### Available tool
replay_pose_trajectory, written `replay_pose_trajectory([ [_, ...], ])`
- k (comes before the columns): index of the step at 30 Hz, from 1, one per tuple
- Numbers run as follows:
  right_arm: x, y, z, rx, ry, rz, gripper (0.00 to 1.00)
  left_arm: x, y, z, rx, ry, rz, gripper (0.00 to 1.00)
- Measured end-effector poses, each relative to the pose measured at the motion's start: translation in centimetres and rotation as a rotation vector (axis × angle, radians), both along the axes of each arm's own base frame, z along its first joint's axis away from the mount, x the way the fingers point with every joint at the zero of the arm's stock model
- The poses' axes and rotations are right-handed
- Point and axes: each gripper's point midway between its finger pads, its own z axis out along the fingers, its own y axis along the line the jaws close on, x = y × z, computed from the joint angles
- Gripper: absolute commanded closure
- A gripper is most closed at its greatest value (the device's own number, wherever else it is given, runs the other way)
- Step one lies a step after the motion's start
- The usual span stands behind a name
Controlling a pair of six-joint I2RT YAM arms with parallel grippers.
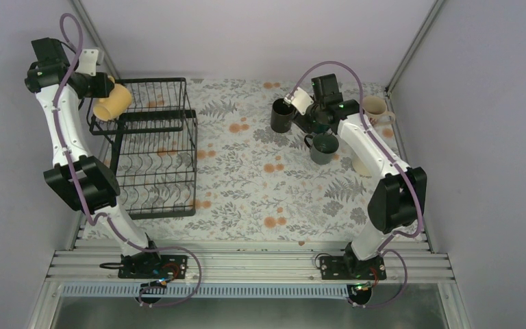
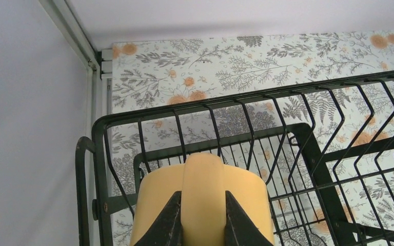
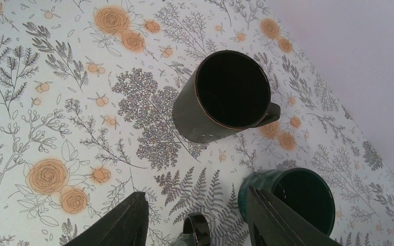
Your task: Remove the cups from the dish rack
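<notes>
My left gripper (image 1: 109,89) (image 2: 202,197) is shut on the handle of the yellow mug (image 1: 114,103) (image 2: 154,205). It holds the mug above the upper shelf at the back left of the black wire dish rack (image 1: 193,157) (image 2: 100,154). My right gripper (image 1: 306,115) (image 3: 195,197) is open and empty above the table. A dark grey mug (image 3: 225,97) (image 1: 281,115) stands upright ahead of it. A dark green mug (image 3: 297,200) stands by its right finger. Another dark mug's handle (image 3: 197,233) lies between the fingers at the view's bottom edge.
A cream mug (image 1: 374,108) stands at the back right corner. A beige mug (image 1: 361,166) is partly hidden behind my right forearm. A dark mug (image 1: 324,148) stands near my right wrist. Walls close in the left, back and right sides.
</notes>
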Motion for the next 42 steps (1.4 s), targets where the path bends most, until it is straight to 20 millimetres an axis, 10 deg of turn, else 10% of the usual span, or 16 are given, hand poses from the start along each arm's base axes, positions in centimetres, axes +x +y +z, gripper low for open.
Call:
replay_pose_trajectory([
  [9,-0.8,0.7,0.8,0.036,0.025,0.039,0.47,-0.4,-2.5,2.2,-0.073,-0.031,-0.132,0.98],
  [15,-4.3,3.5,4.8,0.164,0.049,0.234,0.42,-2.5,-7.1,5.8,-0.151,-0.119,-0.332,0.97],
  [30,-14.1,7.3,11.9,0.321,0.016,0.596,0.38,-11.6,-28.8,15.1,-0.201,-0.433,-1.019,0.97],
  [42,-17.4,8.6,16.8,0.496,-0.04,0.734,0.4,-10.7,-38.7,11.6,-0.303,-0.404,-1.258,0.98],
])
